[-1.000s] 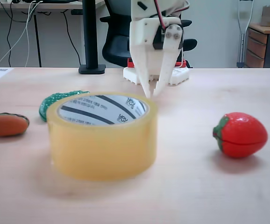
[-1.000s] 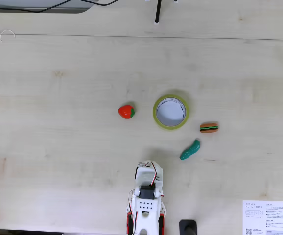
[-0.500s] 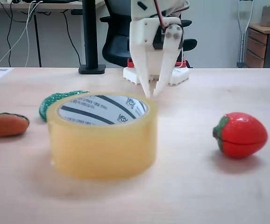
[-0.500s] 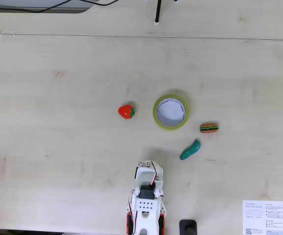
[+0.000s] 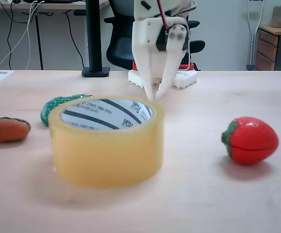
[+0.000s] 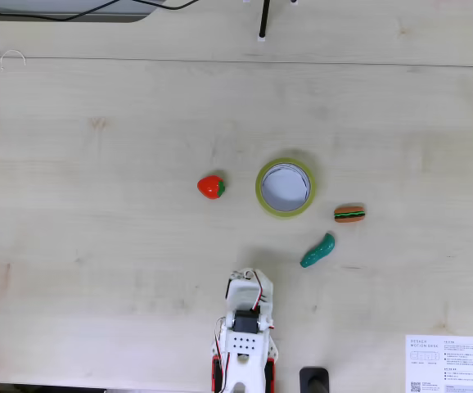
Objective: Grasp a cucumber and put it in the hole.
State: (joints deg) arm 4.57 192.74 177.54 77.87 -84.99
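The dark-green bumpy cucumber point(image 6: 317, 250) lies on the wooden table, to the right of and beyond my gripper point(image 6: 245, 274) in the top-down fixed view. In the low fixed view the cucumber point(image 5: 58, 104) peeks out behind the left side of the yellowish tape roll point(image 5: 106, 145). The roll's hole point(image 5: 106, 114) faces up and holds nothing; from above the tape roll point(image 6: 262, 199) sits just past the cucumber. My gripper point(image 5: 153, 95) hangs behind the roll, fingertips nearly touching, with nothing between them.
A red strawberry toy point(image 5: 250, 140) point(image 6: 210, 187) sits right of the roll in the low view, left of the roll from above. An orange-red toy point(image 6: 349, 214) lies right of roll and cucumber from above. A black pole base point(image 5: 95, 72) and a paper sheet point(image 6: 449, 362) stand near the arm's base.
In the low fixed view the gripper has shifted a little to the left. The toys and the roll have not moved.
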